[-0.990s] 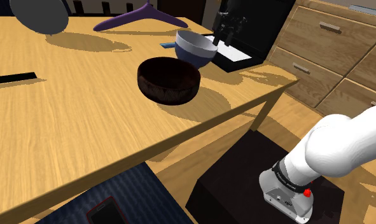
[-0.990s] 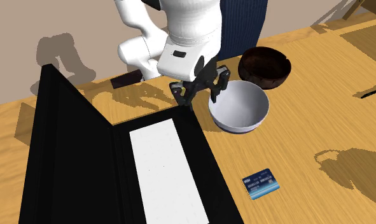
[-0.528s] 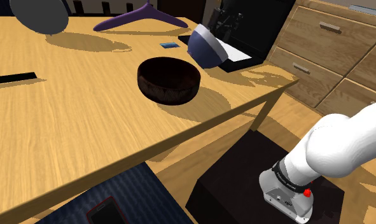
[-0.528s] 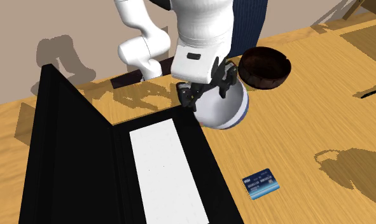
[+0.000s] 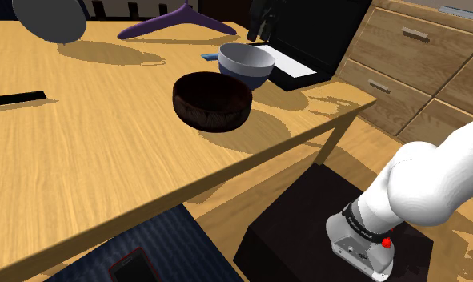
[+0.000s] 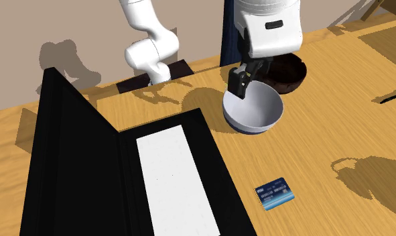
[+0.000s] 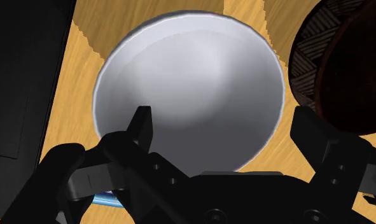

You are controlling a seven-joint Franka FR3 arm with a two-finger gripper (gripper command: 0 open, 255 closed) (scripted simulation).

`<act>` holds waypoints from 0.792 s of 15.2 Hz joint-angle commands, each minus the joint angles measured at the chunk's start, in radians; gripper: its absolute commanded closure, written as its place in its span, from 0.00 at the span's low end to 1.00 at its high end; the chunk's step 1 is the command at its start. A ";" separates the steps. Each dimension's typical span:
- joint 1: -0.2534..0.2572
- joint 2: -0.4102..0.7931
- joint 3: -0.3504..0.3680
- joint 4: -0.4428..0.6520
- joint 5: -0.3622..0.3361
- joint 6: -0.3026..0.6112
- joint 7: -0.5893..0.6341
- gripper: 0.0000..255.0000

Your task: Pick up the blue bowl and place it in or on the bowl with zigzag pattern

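Two bowls, one pair of fingers, one worktop.

1. Blue bowl (image 5: pixel 246 62). Blue outside, pale grey inside. It stands upright on the wooden worktop (image 5: pixel 106 144), between the open black case (image 6: pixel 76 167) and the patterned bowl. A strip of bare wood shows between the two bowls. Nothing holds it.

2. Bowl with zigzag pattern (image 7: pixel 345 63). Dark, with zigzag lines on its outer wall. Upright, and nothing visible inside it.

3. My fingers (image 7: pixel 140 127). Spread apart and clamped on nothing, they hang low over the blue bowl. One tip is above its hollow and the other is outside its rim, on the side towards the zigzag bowl. I cannot tell whether either tip touches the rim.

4. Sundries, not wanted: blue card (image 6: pixel 275 193) and purple hanger (image 5: pixel 178 20).

Step in hand, as I judge it: taking hold of the blue bowl by its wall. The placing is all yet to do.

Method:
- Go straight down until the rim sits deep between my pads, not at their tips.
- Close squarely across the wall, since a skewed pinch on a curved side would likely tip the bowl or let it swing.
- Lift vertically and check that it hangs level.
- Carry it high enough to clear the dark rim.
- Centre it over the zigzag bowl, lower it, and only then let go.
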 commanded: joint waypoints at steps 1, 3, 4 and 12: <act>0.012 0.010 0.006 0.011 0.012 -0.003 -0.026 0.00; 0.014 0.005 0.010 -0.022 0.012 0.024 -0.026 0.00; 0.015 0.002 0.011 -0.038 0.013 0.038 -0.027 0.00; 0.018 -0.005 0.017 -0.093 0.015 0.087 -0.028 0.00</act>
